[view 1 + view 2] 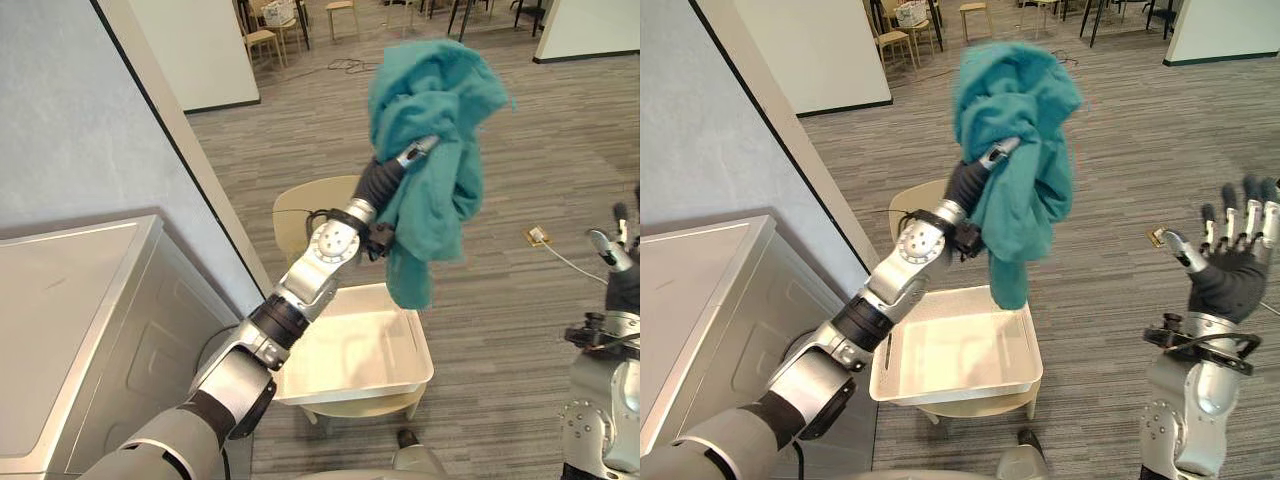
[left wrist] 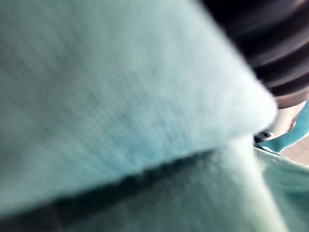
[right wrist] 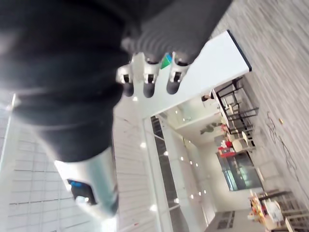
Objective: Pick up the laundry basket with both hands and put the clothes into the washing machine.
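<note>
2 hands raised. L hand [image 1: 416, 153] is up high, wrapped in a teal cloth [image 1: 435, 110] that drapes over it & hangs down; hand grips the cloth, fingers buried. R hand [image 1: 1230, 270] is well apart, upright, fingers straight & spread, holding nothing. Below the cloth, white laundry basket [image 1: 950, 355] sits on a pale chair [image 1: 905, 205], beside the washing machine [image 1: 70, 300].

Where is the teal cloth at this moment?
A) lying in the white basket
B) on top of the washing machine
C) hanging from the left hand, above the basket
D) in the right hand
C: the teal cloth hangs from the raised left hand, over the white basket.
</note>
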